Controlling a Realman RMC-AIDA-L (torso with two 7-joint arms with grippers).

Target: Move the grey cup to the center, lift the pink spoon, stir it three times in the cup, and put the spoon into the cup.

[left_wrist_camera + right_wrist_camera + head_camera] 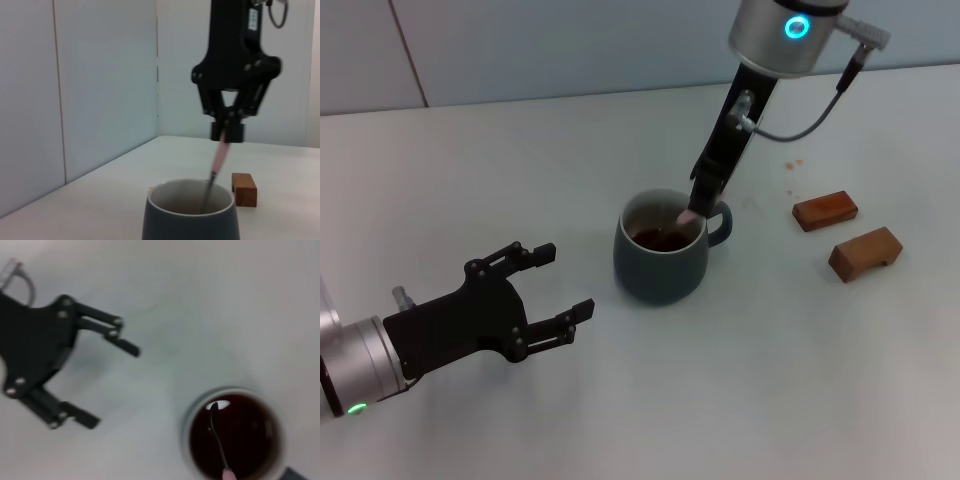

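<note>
in the grey cup, dark liquid hides the pink spoon's bowl.

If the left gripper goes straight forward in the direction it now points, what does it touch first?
Most likely the grey cup. The open left gripper points at its side, with bare table between them. The left wrist view shows the cup straight ahead, and the right gripper holds the pink spoon in it.

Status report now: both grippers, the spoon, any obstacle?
Right gripper shut on pink spoon, bowl down in grey cup. Left gripper open, beside cup. Nothing in the way.
</note>
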